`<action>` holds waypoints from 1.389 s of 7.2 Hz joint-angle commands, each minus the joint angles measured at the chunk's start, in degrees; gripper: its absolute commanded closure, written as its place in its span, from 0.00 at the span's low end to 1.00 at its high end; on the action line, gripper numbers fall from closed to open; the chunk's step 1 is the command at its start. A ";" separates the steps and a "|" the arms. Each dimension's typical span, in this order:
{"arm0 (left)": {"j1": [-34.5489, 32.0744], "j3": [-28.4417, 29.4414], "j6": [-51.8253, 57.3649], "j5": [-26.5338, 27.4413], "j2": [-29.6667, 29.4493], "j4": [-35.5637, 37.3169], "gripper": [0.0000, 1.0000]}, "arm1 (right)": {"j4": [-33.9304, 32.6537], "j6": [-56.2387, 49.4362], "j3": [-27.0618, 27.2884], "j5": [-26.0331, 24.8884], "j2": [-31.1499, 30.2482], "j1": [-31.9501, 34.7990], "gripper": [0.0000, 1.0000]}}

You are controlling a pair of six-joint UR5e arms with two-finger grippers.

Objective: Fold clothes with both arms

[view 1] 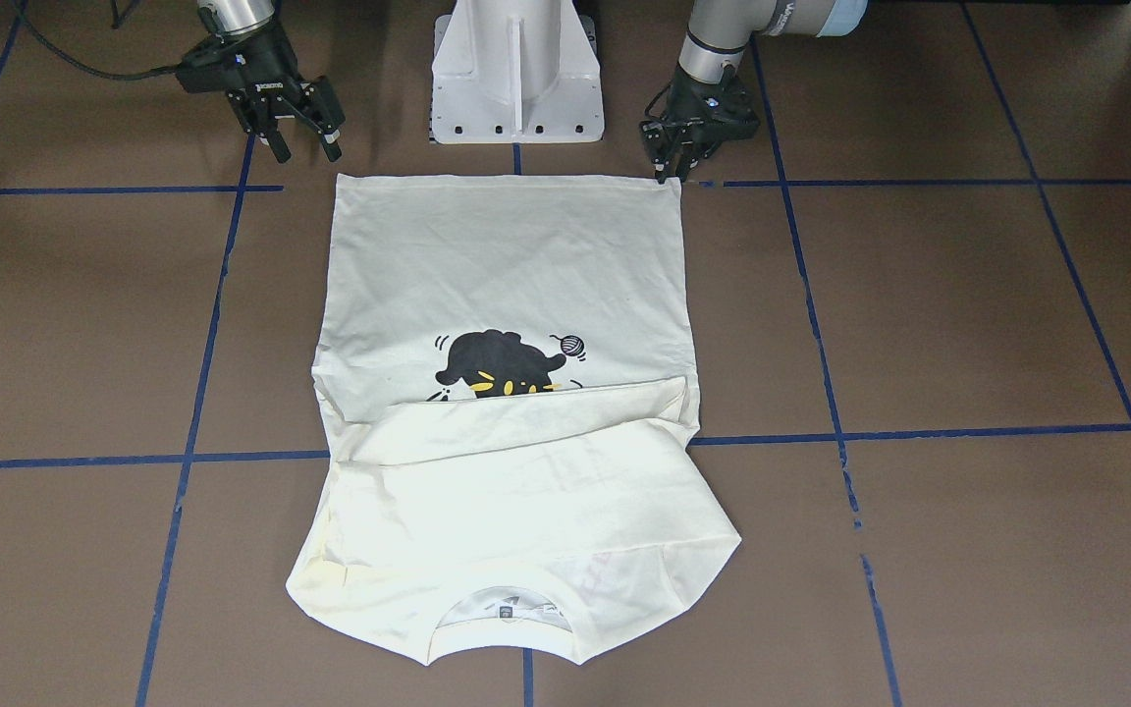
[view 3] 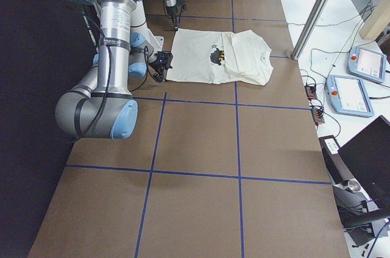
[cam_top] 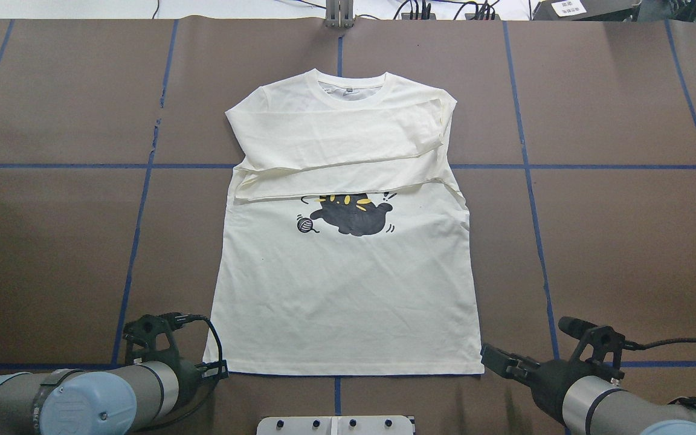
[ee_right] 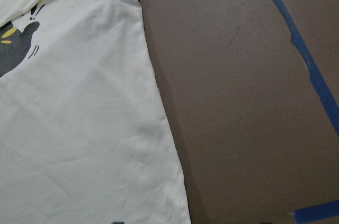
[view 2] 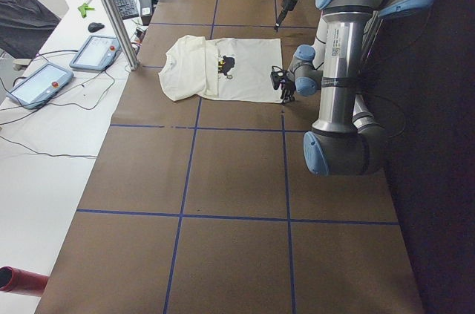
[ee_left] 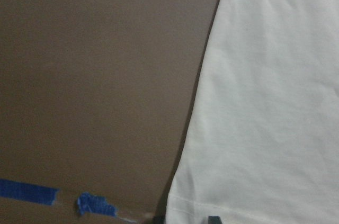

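The cream-white shirt lies flat on the brown table with its print up and its collar far from the robot. Both sleeves are folded across the chest and cover the top of the black cat. My left gripper is down at the hem corner on its side. In the left wrist view its fingertips stand slightly apart with the hem between them. My right gripper hovers open just off the other hem corner, holding nothing. The shirt's edge runs through the right wrist view.
The white pedestal base stands between the arms at the near table edge. Blue tape lines grid the brown surface. A metal post and tablets stand on the white bench beyond the collar end.
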 commanded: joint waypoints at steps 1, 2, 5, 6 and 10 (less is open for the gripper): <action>-0.03 0.09 0.09 0.01 -0.01 0.00 0.64 | 0.02 0.00 0.00 0.00 0.00 0.00 0.11; -0.03 0.09 0.00 0.01 -0.01 0.00 0.65 | 0.02 0.00 0.00 0.00 0.00 0.00 0.11; -0.03 -0.09 0.09 0.10 -0.01 0.00 1.00 | -0.06 0.00 0.00 -0.88 1.22 -0.09 0.12; -0.12 -0.35 0.09 0.19 -0.10 0.09 1.00 | -0.06 0.18 -0.09 -1.06 2.02 -0.26 0.15; -0.21 -0.62 0.00 0.01 -1.07 0.09 1.00 | -17.52 11.06 -1.48 -1.23 10.72 -1.75 0.30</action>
